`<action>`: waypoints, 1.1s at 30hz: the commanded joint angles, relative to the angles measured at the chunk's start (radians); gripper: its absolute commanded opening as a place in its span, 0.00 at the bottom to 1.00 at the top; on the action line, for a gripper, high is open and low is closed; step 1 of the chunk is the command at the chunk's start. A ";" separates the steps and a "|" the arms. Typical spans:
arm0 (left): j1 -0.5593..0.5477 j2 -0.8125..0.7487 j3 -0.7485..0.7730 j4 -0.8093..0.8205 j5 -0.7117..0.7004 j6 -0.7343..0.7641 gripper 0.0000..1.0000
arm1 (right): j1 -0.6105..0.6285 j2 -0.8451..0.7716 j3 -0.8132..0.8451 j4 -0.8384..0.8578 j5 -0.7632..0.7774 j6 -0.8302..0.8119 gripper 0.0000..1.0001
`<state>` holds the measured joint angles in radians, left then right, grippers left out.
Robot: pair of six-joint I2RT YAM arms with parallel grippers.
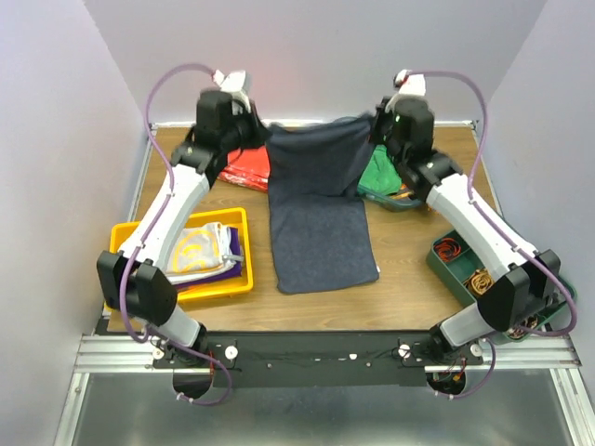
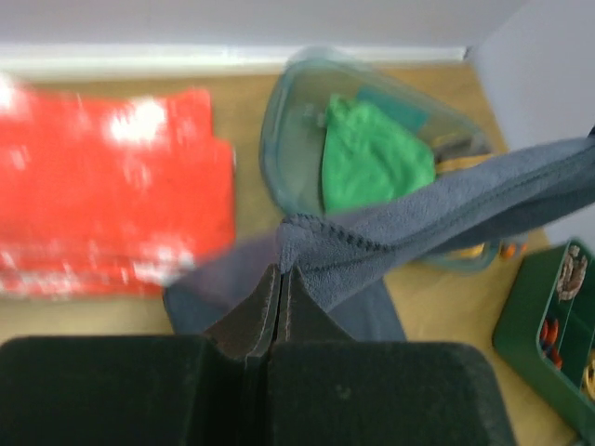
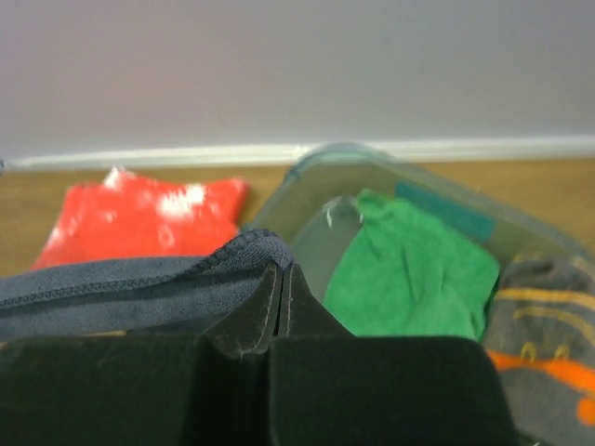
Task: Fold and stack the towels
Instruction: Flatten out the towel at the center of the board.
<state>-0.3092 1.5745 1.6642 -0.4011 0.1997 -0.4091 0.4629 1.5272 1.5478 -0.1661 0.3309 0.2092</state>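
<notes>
Pale lilac walls enclose a wooden counter (image 1: pixel 409 288). Across its middle lies the dark navy towel (image 1: pixel 321 232), near half flat, far edge lifted off the wood. The left end effector (image 2: pixel 282 269) is pinched shut on the far-left corner, and the right end effector (image 3: pixel 282 269) pinches the far-right corner. Behind them, a clear tub (image 2: pixel 290 149) holds the bright green towel (image 3: pixel 409 269) and a dark grey towel with orange markings (image 3: pixel 544 334). A red speckled cloth (image 2: pixel 102 195) lies left of the tub. At near left, a yellow bin (image 1: pixel 223 286) holds a grey-and-yellow towel (image 1: pixel 197 246) over a purple towel (image 1: pixel 232 246).
</notes>
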 commanded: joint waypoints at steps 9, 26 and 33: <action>-0.198 -0.185 -0.883 0.431 -0.011 -0.302 0.00 | -0.004 -0.179 -0.762 0.091 -0.156 0.416 0.01; -0.415 -0.387 -1.184 0.187 -0.155 -0.508 0.00 | 0.058 -0.505 -1.233 0.011 -0.360 0.676 0.01; -0.507 -0.576 -1.147 0.018 -0.265 -0.560 0.00 | 0.091 -0.795 -1.156 -0.232 -0.337 0.699 0.01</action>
<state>-0.7918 1.0878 0.4633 -0.2382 0.0608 -0.9363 0.5407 0.8444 0.3023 -0.2104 -0.0154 0.8833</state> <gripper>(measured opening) 0.009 0.013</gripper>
